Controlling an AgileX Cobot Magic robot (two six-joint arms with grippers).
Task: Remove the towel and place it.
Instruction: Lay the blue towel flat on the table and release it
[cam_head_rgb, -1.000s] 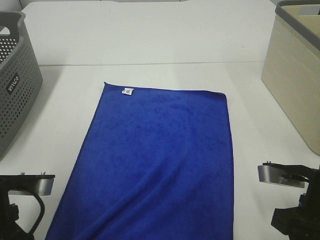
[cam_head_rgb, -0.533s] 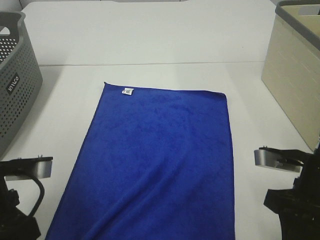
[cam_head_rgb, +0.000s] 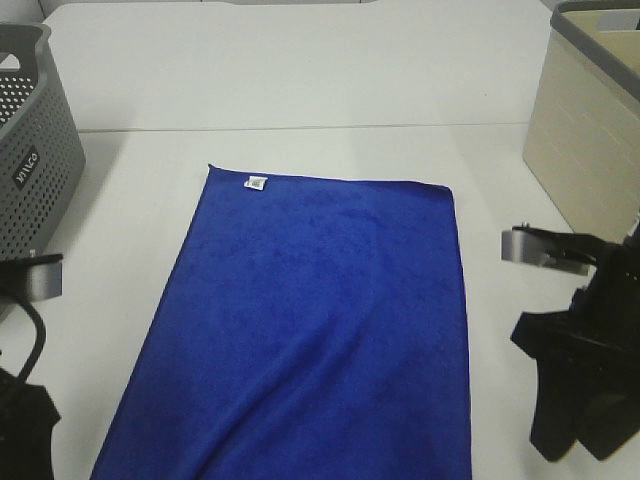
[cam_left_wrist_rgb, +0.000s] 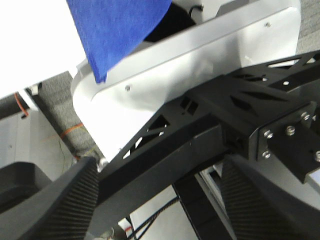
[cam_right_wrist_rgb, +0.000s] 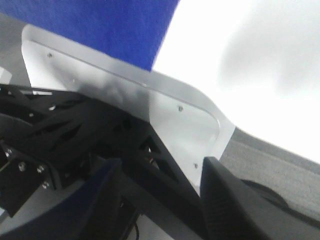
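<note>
The royal-blue towel (cam_head_rgb: 320, 320) lies spread flat on the white table (cam_head_rgb: 300, 80), its near end hanging over the front edge. A small white tag (cam_head_rgb: 256, 182) is at its far left corner. My left arm (cam_head_rgb: 22, 400) is at the towel's near left and my right arm (cam_head_rgb: 580, 380) at its near right, both apart from it. In the left wrist view the left gripper (cam_left_wrist_rgb: 160, 210) is open and empty, with a hanging towel corner (cam_left_wrist_rgb: 110, 30) beyond it. In the right wrist view the right gripper (cam_right_wrist_rgb: 160, 215) is open and empty, the towel's edge (cam_right_wrist_rgb: 100, 25) beyond.
A grey perforated basket (cam_head_rgb: 30, 170) stands at the left edge of the table. A beige basket (cam_head_rgb: 590, 130) stands at the right edge. Both wrist views show the robot's white base plate (cam_left_wrist_rgb: 210, 75) and black frame below the table's front edge.
Both arms have risen and moved farther onto the table beside the towel's near corners. The towel has not moved.
</note>
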